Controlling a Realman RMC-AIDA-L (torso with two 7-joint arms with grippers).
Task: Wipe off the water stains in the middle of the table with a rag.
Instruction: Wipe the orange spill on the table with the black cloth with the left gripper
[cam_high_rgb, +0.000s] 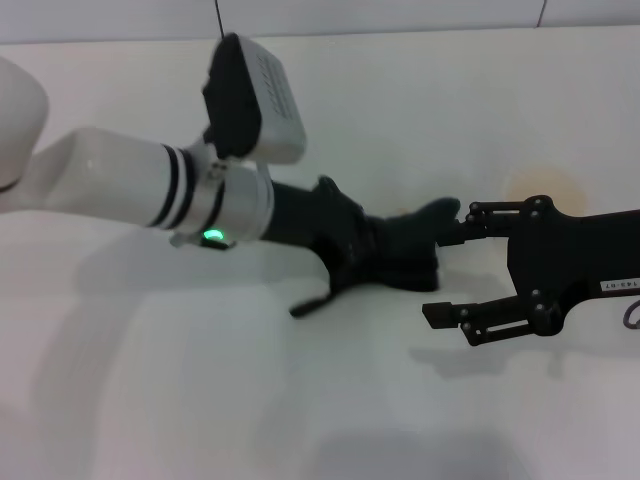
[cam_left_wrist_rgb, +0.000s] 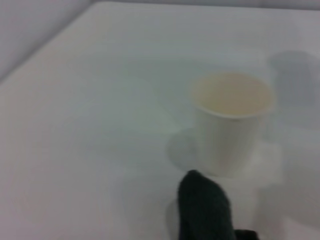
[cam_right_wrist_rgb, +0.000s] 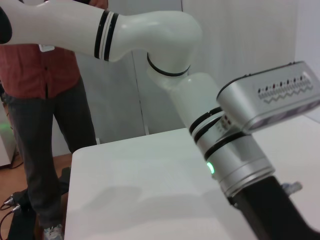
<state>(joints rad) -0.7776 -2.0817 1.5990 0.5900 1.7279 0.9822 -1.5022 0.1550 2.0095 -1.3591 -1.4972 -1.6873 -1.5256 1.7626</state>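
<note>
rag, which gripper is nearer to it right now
Left. The left gripper is on the rag, apparently holding it against the table. The right gripper is open beside the rag, its fingers well above it.

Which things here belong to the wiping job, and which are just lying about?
Part of the job:
- rag, at the left gripper
- table
- right gripper, jaws open, beside the rag
- water stains: none visible

Just lying about:
- white paper cup
- person standing beyond the table
</note>
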